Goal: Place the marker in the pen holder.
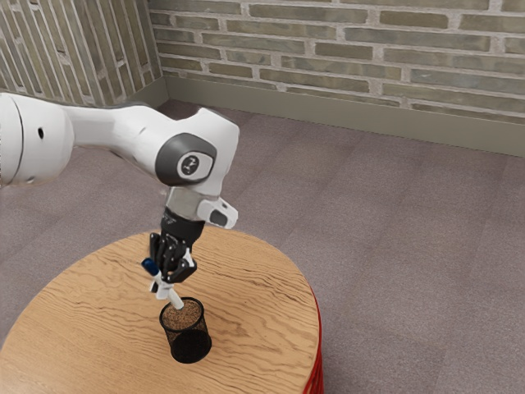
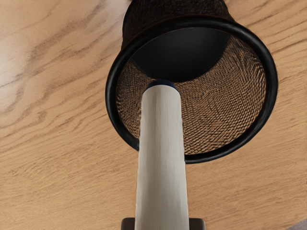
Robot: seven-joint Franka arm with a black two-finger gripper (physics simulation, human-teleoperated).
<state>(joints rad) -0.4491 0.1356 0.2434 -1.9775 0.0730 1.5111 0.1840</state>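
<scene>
Well, claw (image 1: 168,279) grips marker (image 2: 162,153) (tilted) above the holder (image 1: 190,343).

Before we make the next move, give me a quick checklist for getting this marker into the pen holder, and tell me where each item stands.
1. Claw closed on the marker: ok, gripped from both sides.
2. Pen holder upright on the table: ok.
3. Marker's far end over the opening: ok, it overlaps the opening in both views.
4. Marker vertical: not ok, it leans.
5. Marker's far end below the rim: cannot tell.
6. Holder free of other pens: ok, none seen inside.
</scene>
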